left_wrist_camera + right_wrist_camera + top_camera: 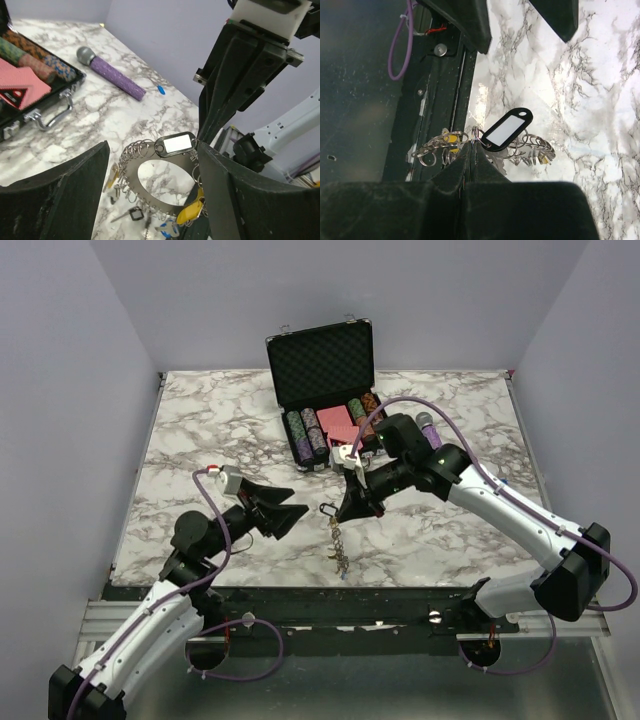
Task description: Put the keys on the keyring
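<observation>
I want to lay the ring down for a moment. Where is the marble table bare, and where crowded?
Bare: the far-left marble table, between its left edge and the open black chip case; also the near-right strip beside the large silver keyring. Crowded: the centre, where the open left gripper and the right gripper holding the ring meet.

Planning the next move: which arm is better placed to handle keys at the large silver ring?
Left. The left gripper stands open and empty beside the large silver metal keyring; the right gripper is shut on that ring.
</observation>
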